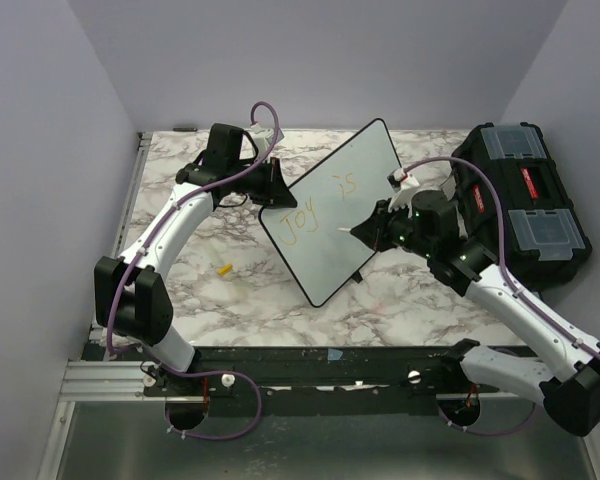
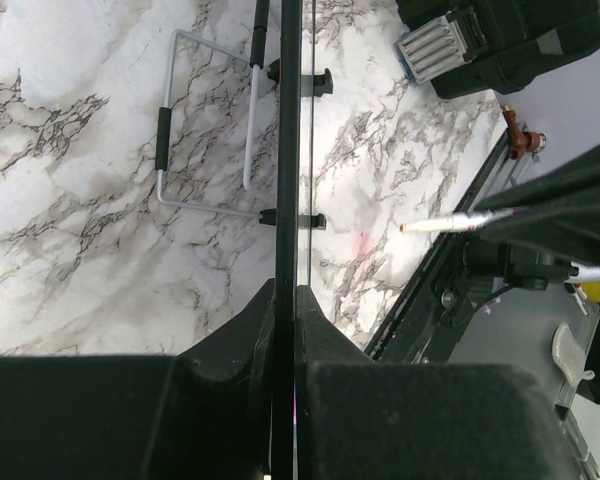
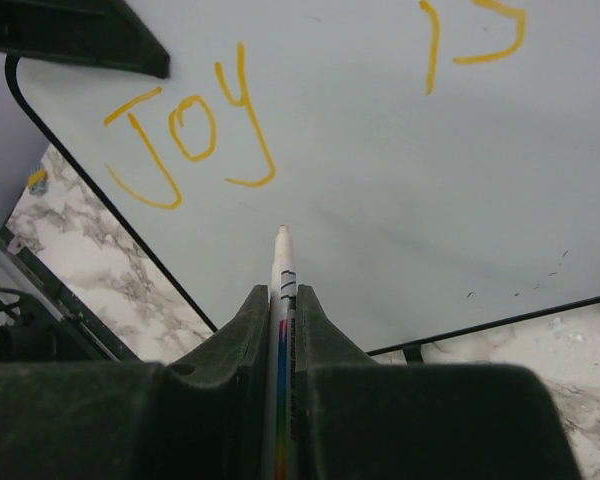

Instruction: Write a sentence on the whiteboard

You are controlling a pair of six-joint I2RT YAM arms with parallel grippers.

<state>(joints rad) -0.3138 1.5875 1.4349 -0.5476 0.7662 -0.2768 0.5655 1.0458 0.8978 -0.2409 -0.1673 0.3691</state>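
The whiteboard (image 1: 352, 170) stands tilted on the marble table, its black rim clamped at the upper left edge by my shut left gripper (image 1: 272, 185). In the left wrist view the whiteboard (image 2: 288, 150) runs edge-on between the left gripper's (image 2: 288, 300) jaws. The sentence (image 1: 320, 200) reads "Joy is" in yellow-orange; "Joy" (image 3: 190, 130) and "is" (image 3: 475, 40) show on the whiteboard (image 3: 380, 200). My right gripper (image 3: 283, 300) is shut on a white marker (image 3: 282, 265) with a rainbow stripe. The marker (image 2: 440, 224) points at the board below "Joy", its tip a short gap off the surface.
A black toolbox (image 1: 525, 200) with clear lids sits at the right edge of the table. A small yellow cap (image 1: 224, 268) lies on the marble left of the board. The board's wire stand (image 2: 205, 130) juts out behind it. A black rail (image 1: 330, 355) lines the near edge.
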